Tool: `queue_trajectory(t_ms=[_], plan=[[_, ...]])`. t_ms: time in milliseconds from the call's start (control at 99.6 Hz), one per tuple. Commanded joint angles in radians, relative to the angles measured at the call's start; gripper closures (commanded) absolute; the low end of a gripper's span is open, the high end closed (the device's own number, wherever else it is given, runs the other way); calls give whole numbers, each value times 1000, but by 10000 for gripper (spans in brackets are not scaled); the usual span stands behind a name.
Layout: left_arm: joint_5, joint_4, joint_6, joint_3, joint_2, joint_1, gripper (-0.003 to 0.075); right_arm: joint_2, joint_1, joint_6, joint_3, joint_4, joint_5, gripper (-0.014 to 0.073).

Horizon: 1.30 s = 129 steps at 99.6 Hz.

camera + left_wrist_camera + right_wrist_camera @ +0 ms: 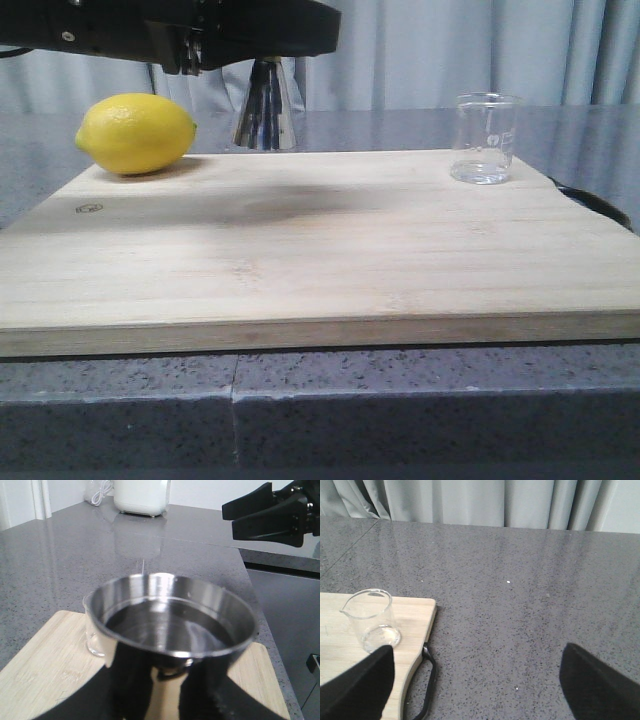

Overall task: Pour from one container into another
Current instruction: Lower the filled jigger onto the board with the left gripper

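On front cam I have the left gripper (215, 50) at the upper left of frame, dark arm body running along the top edge. The jigger (265, 108) hangs under it, only the lower steel cone showing, its base seemingly clear of the cutting board (300, 250). Left wrist cam confirms the hold: jigger (172, 625) fills the centre and lower frame, jaws clamped on its narrow middle, clear liquid inside the top cup.

Beaker (485, 138) sits upright at the upper right of the front frame, on the board's far right corner, well apart from the jigger. I see it as near empty, maybe a film at the bottom. On right wrist cam the beaker (371, 620) is at the left middle, close to the board edge, the board's black strap (427, 680) just beside it.

Right gripper (475, 690): fingertips (360, 685) in the bottom corners, jaws wide apart, holding nothing, over the dark counter (520, 580).

Lemon (135, 133) at the left, on the board's far left corner.
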Motion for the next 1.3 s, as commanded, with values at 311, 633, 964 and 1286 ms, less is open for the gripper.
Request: queue_trajectory(t_ms=[311, 633, 964, 1286], plan=[[74, -92, 58, -21, 20, -6, 500, -4, -4, -6, -28, -13, -66, 8], [96, -92, 90, -21, 52, -6, 500, -4, -4, -6, -28, -13, -66, 8], [111, -92, 96, -21, 90, -6, 500, -4, -4, -6, -28, -13, -66, 8], [111, -92, 96, -21, 90, -6, 491, -4, -4, -6, -28, -13, -66, 8]])
